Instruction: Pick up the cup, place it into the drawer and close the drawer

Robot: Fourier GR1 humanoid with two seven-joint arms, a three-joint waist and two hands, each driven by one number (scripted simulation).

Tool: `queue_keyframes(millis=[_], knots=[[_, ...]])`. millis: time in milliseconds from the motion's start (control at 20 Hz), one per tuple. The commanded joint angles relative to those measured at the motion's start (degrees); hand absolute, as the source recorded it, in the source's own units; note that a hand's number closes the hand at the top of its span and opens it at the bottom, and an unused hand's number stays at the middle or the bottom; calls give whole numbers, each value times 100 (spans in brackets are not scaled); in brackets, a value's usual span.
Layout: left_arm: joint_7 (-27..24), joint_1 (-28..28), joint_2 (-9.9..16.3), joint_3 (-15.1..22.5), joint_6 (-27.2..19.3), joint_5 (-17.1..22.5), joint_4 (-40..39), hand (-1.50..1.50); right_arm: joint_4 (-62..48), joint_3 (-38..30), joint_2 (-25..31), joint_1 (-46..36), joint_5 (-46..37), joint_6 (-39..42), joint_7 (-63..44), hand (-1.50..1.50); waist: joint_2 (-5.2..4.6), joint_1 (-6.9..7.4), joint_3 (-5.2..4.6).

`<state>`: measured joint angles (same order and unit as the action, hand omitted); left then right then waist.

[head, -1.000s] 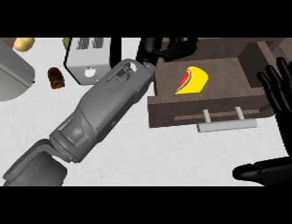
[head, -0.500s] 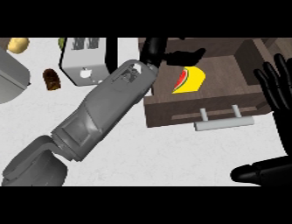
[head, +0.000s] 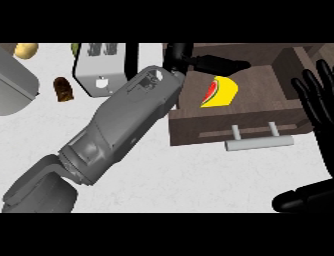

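Left hand [head: 199, 59] over the open drawer [head: 273, 120]
Yellow cup [head: 220, 92] with red inside lies in the drawer just below its curled, empty fingers; right hand [head: 331, 100] rests open beside.

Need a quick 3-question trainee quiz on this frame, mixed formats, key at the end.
1. True or false: the drawer is open.
2. Which hand reaches over the drawer's back edge? A) left hand B) right hand
3. Fill in: the yellow object with a red patch lies inside the ____.

Key:
1. True. Its inside shows, and the handle on its front points toward the robot.
2. A. The left forearm crosses the counter diagonally; the right hand rests open at the view's right, fingers up.
3. Drawer.
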<state>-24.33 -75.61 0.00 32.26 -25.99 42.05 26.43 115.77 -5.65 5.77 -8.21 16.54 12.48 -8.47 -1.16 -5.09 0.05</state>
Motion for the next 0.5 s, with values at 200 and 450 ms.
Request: queue_keyframes(millis=[200,450], knots=[[-173,220,0,-324,258,471,680,-150,142,-247,190,333,521,332,-68,150,109,361,-2],[27,560,545,-656,272,466,1303,-150,557,50,620,488,-114,659,-202,150,176,576,-10]])
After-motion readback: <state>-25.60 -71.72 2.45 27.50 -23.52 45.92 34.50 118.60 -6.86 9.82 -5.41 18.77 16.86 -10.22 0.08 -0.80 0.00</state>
